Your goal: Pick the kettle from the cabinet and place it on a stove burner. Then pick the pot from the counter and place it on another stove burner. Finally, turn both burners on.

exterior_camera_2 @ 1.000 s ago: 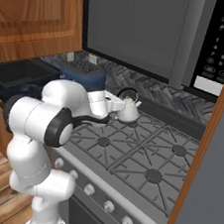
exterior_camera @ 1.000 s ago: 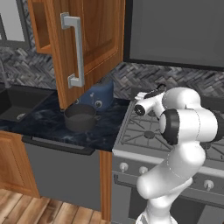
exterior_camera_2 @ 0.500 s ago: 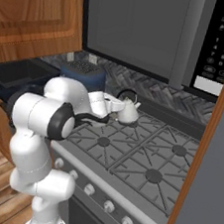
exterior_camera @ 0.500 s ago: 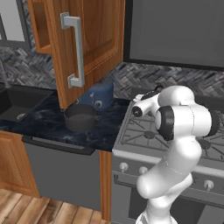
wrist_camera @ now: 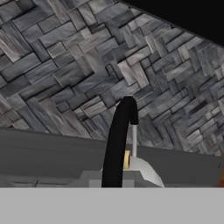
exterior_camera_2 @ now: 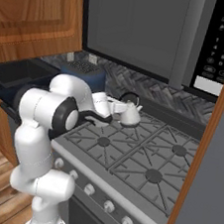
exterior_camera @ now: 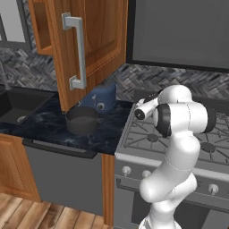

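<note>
My two base cameras looked forward and down from behind the arm, left and right, sharing the grey steel gas range (exterior_camera: 147, 138) (exterior_camera_2: 142, 163); my hand camera sat close against the grey herringbone backsplash (wrist_camera: 65, 65).

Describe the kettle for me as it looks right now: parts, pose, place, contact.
The small white conical kettle stands upright on the rear left of the grey steel gas range, at the black cast-iron grates. It has a short spout, a knobbed lid and a thin black arched handle. The gripper is at that handle with its jaws shut; whether the base rests fully on the grate is unclear.
</note>
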You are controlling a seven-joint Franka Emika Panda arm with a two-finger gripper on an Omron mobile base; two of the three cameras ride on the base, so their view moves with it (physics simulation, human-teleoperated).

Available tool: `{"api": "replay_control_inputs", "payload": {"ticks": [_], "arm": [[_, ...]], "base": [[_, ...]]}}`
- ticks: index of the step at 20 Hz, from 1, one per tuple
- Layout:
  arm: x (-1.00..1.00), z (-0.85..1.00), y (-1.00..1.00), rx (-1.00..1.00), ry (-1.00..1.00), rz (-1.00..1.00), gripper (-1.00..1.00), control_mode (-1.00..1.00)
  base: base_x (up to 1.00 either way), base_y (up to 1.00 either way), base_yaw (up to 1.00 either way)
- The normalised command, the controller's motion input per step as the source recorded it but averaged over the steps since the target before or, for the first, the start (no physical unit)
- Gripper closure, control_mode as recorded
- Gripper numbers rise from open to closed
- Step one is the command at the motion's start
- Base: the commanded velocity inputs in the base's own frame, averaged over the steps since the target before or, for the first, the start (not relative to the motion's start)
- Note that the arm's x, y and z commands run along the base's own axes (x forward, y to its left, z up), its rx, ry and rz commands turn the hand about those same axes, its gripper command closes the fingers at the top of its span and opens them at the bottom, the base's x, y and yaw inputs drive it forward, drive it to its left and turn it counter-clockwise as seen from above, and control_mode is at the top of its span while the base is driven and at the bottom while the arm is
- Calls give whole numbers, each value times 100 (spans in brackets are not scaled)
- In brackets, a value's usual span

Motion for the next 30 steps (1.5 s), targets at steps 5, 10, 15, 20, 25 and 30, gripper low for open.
{"api": "replay_control_inputs", "payload": {"ticks": [5,10,15,20,25,30], "arm": [[14,-23,-16,2,-5,0,100,-100],[1,-17,-6,1,-11,0,100,-100],[-2,-9,0,4,-18,2,100,-100],[0,-19,-2,13,-13,0,100,-100],[0,-34,-16,17,-3,0,100,-100],[0,-36,-17,14,-4,0,100,-100]], "base": [[0,0,0],[0,0,0],[0,0,0],[0,0,0],[0,0,0],[0,0,0]]}}
